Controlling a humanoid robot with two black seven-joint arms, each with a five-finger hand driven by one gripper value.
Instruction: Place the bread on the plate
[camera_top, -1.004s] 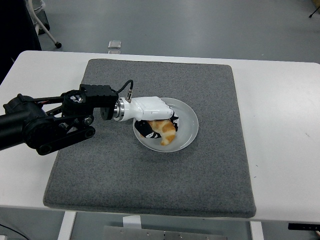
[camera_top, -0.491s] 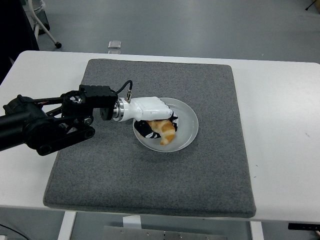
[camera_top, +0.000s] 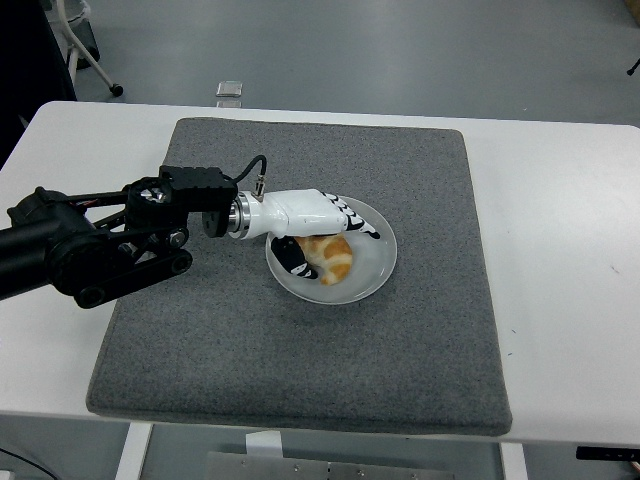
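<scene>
While on plate (camera_top: 375, 262), bread (camera_top: 328, 256) diagonal.

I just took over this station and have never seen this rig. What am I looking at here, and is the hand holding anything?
This is one picture from a camera high on the robot, looking down over a white table. The black arm entering from the left ends in a white left hand with five fingers. It reaches over a white plate, which sits on a grey mat. A piece of golden bread lies on the plate. The fingers look spread over and beside the bread rather than closed on it, so the hand appears to be holding nothing. The right arm is not in the picture.
</scene>
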